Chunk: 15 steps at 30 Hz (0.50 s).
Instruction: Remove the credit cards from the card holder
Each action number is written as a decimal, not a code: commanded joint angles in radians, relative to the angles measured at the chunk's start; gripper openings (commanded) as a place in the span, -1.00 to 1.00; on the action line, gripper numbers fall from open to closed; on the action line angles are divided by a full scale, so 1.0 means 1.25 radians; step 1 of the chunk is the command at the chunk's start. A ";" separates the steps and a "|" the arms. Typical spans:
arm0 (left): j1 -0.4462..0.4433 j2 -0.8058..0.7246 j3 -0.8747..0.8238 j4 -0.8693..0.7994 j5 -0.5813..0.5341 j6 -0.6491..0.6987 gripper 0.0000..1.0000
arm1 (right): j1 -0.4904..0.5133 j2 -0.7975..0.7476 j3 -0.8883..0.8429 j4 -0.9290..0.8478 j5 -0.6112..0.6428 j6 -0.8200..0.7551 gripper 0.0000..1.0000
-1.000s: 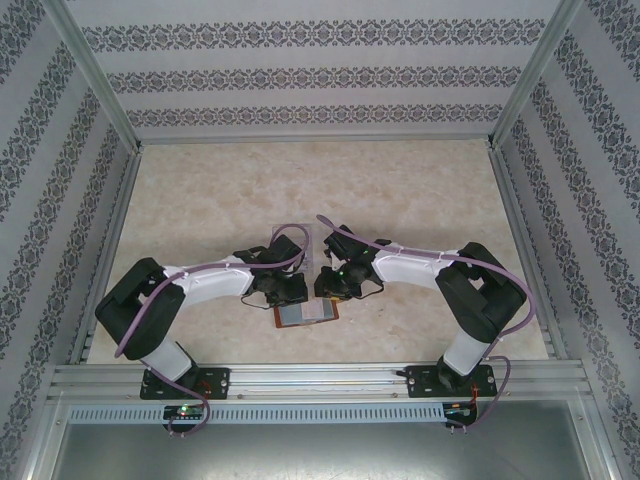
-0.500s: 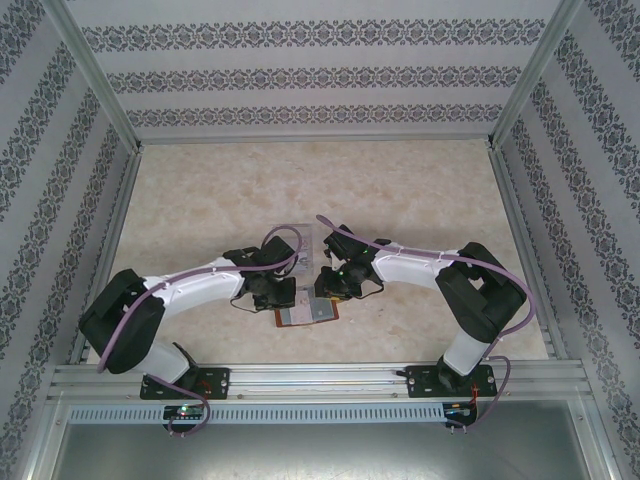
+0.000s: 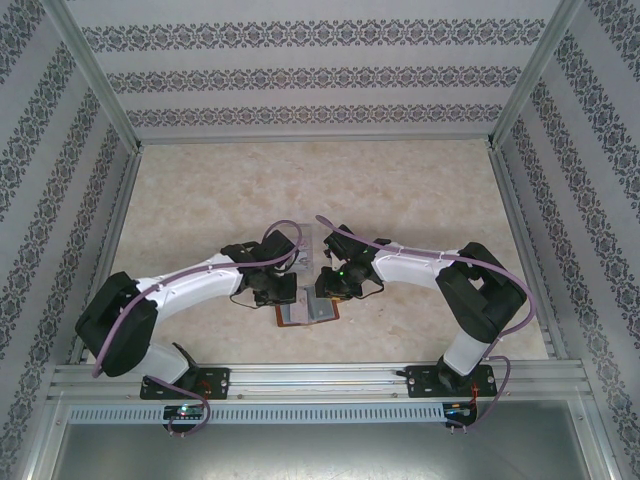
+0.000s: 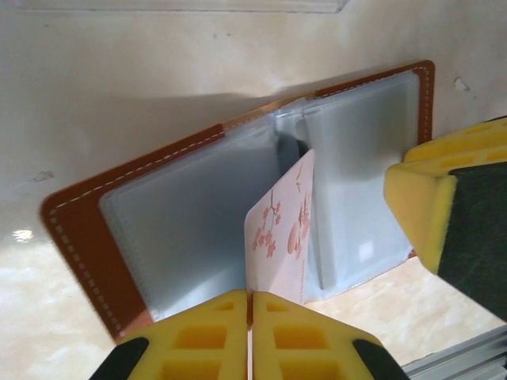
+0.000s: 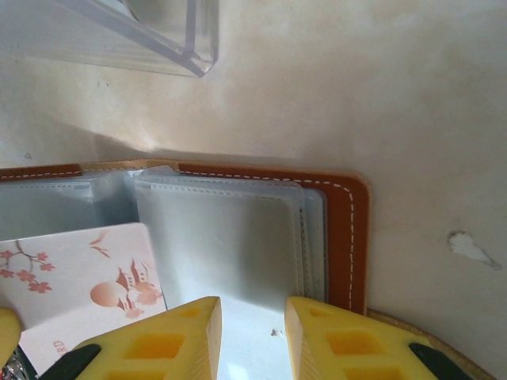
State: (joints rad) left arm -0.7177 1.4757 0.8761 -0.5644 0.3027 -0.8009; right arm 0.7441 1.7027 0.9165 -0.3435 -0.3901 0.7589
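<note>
Card holder [image 4: 79,237]: lies opened flat on the table [image 3: 420,190], near its front edge, between the two arms. Brown leather rim faces down and the grey-blue pockets face up.

Progress: one credit card [image 4: 281,229], white with a pink blossom print, is partly drawn. It stands tilted up from the pockets beside the centre fold. Its far end sits at the pocket mouth, and I cannot tell whether it has cleared the pocket. The extraction looks to be in hand and not finished. The pockets are frosted, so whether other cards sit inside them cannot be made out. A clear plastic tray [image 5: 158,39] stands just beyond the holder, apart from it.

Left gripper [image 4: 251,297]: yellow jaws drawn together on the near edge of the card, which is pinched between the pads with no gap visible.

Right gripper [image 5: 252,317]: jaws narrowly parted with nothing between them, poised low over the right-hand leaf of the holder close to its stitched edge. It is probably there to steady that leaf. Contact with the pocket surface cannot be confirmed.

Left to do, by my reading: free this card, set it down, then check the remaining pockets.
</note>
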 commanded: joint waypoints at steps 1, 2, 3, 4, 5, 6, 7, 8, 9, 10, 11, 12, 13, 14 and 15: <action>0.001 0.023 0.025 0.039 0.040 -0.018 -0.74 | 0.003 -0.004 0.004 -0.045 0.035 -0.010 -0.39; 0.000 0.028 0.028 0.044 0.046 -0.021 -0.73 | 0.003 -0.005 0.004 -0.045 0.035 -0.010 -0.39; -0.001 0.032 0.030 0.046 0.051 -0.021 -0.72 | 0.003 -0.004 0.004 -0.045 0.035 -0.011 -0.39; -0.003 0.034 0.030 0.050 0.054 -0.023 -0.71 | 0.003 -0.003 0.003 -0.045 0.035 -0.011 -0.39; -0.003 0.034 0.030 0.053 0.057 -0.024 -0.70 | 0.003 -0.004 0.003 -0.045 0.035 -0.010 -0.39; -0.005 0.037 0.030 0.056 0.060 -0.027 -0.70 | 0.003 -0.004 0.003 -0.045 0.035 -0.010 -0.39; -0.006 0.035 0.028 0.058 0.060 -0.028 -0.70 | 0.003 -0.004 0.003 -0.045 0.035 -0.011 -0.40; -0.007 0.035 0.027 0.061 0.062 -0.031 -0.70 | 0.003 -0.003 0.001 -0.044 0.035 -0.009 -0.39; -0.009 0.036 0.028 0.064 0.063 -0.031 -0.69 | 0.003 -0.002 0.002 -0.044 0.035 -0.010 -0.40; -0.010 0.038 0.027 0.065 0.065 -0.032 -0.70 | 0.004 -0.001 0.002 -0.043 0.035 -0.010 -0.40; -0.011 0.038 0.026 0.066 0.067 -0.033 -0.70 | 0.003 -0.001 0.001 -0.042 0.034 -0.010 -0.40; -0.011 0.039 0.025 0.070 0.069 -0.033 -0.69 | 0.004 0.000 0.000 -0.042 0.034 -0.010 -0.39; -0.012 0.041 0.024 0.073 0.070 -0.034 -0.71 | 0.004 0.000 0.001 -0.042 0.033 -0.010 -0.40; -0.014 0.042 0.022 0.075 0.071 -0.035 -0.72 | 0.004 0.000 0.000 -0.042 0.034 -0.010 -0.39; -0.014 0.043 0.023 0.075 0.070 -0.037 -0.74 | 0.004 0.000 0.001 -0.042 0.034 -0.010 -0.40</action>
State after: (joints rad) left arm -0.7208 1.5162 0.8909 -0.5022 0.3737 -0.8307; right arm 0.7441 1.7027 0.9165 -0.3435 -0.3901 0.7589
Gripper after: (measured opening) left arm 0.136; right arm 0.303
